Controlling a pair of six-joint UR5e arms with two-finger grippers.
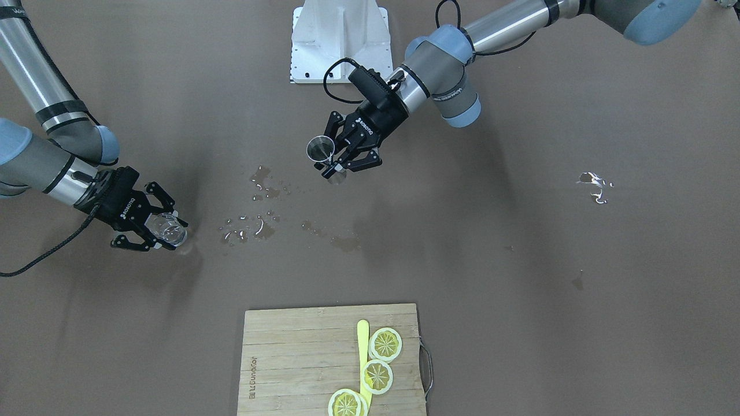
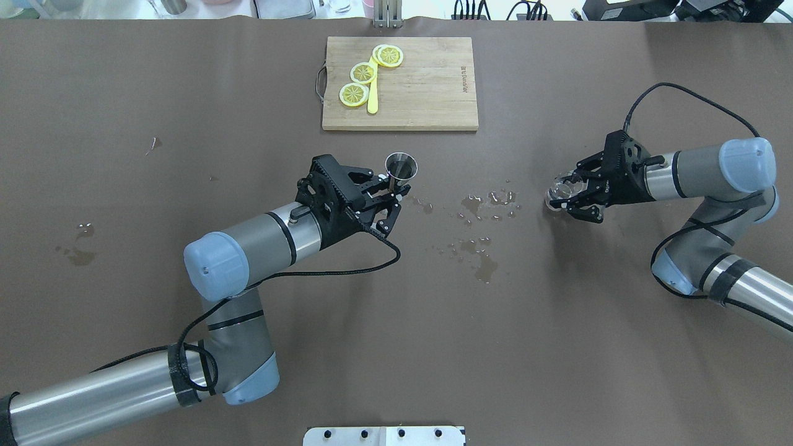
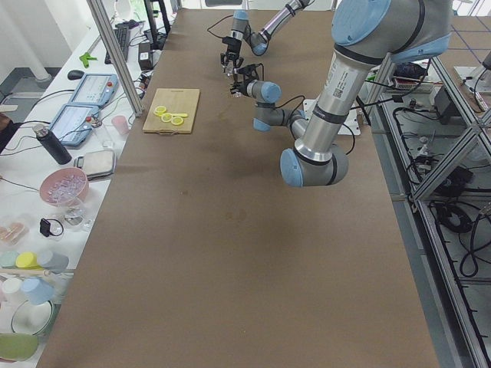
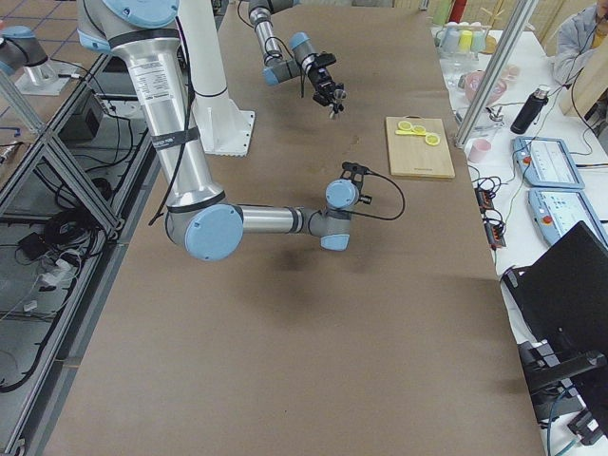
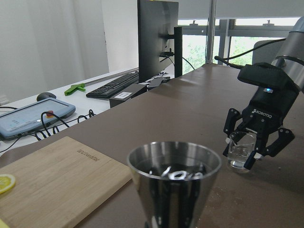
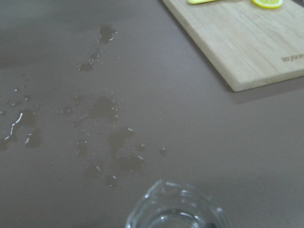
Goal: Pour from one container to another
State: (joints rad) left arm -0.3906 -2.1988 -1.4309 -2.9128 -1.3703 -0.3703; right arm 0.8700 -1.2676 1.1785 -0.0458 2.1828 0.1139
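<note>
The small metal jigger is held upright above the table by its narrow waist, with my left gripper shut on it. In the left wrist view the jigger fills the foreground, dark inside. The clear glass sits upright in my right gripper, which is shut on it, low over the table at the right. The front-facing view shows the glass at the left and the jigger near the centre, well apart. Only the glass rim shows in the right wrist view.
Water puddles lie on the brown table between the two grippers. A wooden cutting board with lemon slices and a yellow knife lies at the far side. Smaller wet spots mark the left.
</note>
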